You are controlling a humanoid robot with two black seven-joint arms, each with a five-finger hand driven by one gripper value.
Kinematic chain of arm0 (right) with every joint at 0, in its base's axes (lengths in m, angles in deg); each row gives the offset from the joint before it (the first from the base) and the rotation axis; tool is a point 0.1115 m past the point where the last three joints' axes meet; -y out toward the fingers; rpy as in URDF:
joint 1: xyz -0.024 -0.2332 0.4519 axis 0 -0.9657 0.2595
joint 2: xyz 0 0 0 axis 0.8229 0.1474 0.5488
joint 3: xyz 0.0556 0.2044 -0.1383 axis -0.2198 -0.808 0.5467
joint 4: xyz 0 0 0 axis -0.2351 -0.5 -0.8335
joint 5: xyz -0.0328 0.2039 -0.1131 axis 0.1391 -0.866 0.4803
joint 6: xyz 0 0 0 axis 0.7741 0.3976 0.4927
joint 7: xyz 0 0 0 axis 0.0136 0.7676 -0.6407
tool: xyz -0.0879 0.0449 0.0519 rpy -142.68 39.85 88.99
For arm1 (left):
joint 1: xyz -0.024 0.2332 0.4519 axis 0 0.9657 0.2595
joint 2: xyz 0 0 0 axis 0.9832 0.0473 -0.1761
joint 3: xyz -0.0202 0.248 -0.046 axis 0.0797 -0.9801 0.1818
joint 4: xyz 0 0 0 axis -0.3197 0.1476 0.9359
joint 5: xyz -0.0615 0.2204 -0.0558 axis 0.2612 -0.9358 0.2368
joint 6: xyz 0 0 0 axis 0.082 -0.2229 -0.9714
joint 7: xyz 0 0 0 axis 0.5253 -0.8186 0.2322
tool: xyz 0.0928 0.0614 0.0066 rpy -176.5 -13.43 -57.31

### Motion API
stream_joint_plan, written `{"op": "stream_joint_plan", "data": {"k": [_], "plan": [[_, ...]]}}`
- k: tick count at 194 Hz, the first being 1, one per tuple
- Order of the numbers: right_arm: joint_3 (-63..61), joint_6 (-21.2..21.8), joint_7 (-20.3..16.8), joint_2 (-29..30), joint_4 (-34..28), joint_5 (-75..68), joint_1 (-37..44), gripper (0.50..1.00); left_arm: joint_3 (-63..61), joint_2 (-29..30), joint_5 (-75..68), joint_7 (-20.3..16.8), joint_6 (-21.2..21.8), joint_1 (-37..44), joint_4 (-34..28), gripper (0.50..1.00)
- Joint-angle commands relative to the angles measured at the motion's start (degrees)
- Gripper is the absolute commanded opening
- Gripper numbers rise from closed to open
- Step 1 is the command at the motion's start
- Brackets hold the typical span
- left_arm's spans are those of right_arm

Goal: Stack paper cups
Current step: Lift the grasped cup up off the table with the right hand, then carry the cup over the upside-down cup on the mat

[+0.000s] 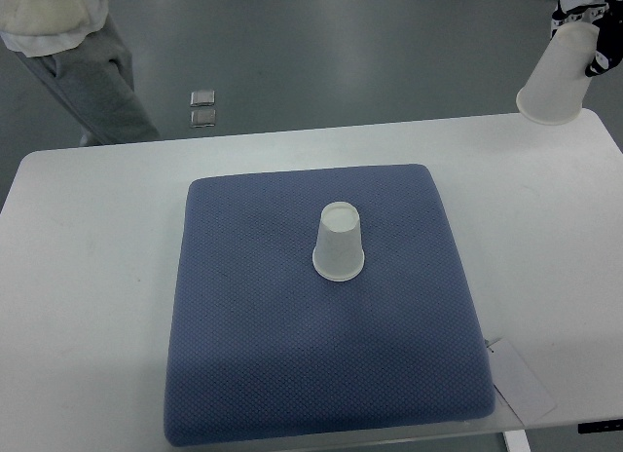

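Observation:
One white paper cup (338, 243) stands upside down near the middle of a blue cushion (253, 325) on the white table (88, 277). A second paper cup (557, 77), mouth downward and tilted, hangs above the table's far right corner. My right hand (589, 23), black and white, is shut on its base at the picture's top right corner, and most of the hand is cut off by the frame. The held cup is well apart from the standing one, up and to the right. No left arm shows.
A person in grey trousers (88, 82) stands on the floor beyond the table's far left. Two small metal squares (202, 108) lie on the floor behind the table. A white paper tag (521, 379) lies by the cushion's near right corner.

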Motion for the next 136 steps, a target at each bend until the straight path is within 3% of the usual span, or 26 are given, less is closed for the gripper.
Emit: {"op": "stream_joint_plan", "data": {"k": [1, 59, 136], "plan": [[0.27, 0.63, 0.0, -0.07, -0.13, -0.01, 1.32, 0.629, 0.0, 0.0, 0.0, 0.01, 0.0, 0.06, 0.0, 1.0], [-0.53, 0.54, 0.0, 1.07, -0.13, -2.12, 1.85, 0.629, 0.0, 0.0, 0.0, 0.01, 0.0, -0.02, 0.0, 1.0], [-3.25, 0.1, 0.0, 10.82, 0.92, -8.62, 1.94, 0.633, 0.0, 0.0, 0.0, 0.01, 0.0, -0.02, 0.0, 1.0]]}}
